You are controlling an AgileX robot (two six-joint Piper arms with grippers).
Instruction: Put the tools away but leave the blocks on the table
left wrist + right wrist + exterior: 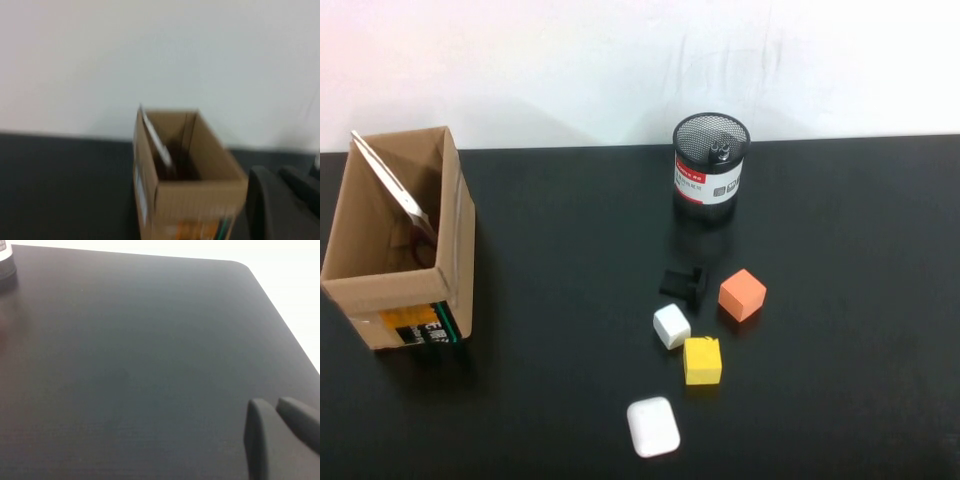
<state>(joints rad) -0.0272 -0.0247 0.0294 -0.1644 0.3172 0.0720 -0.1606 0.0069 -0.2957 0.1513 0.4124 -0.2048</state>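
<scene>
Both end effectors are closed and empty: left end effector (280, 200) faces the brown cardboard box (405, 250), right end effector (280, 435) hovers over the glossy black worktop (840, 250). The scissors are stored in the cardboard box; any reach risks bumping the orange cube (742, 294), yellow cube (702, 360) or white cube (671, 326).

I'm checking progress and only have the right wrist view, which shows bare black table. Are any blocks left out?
Observer: Yes, an orange cube, a white cube and a yellow cube sit close together on the table.
Operator: My right gripper is shut above bare table. And the left?
Observer: The left gripper is shut, facing the open cardboard box.
Operator: Any tools lying loose?
Observer: None visible; something metallic shows inside the mesh cup.
</scene>
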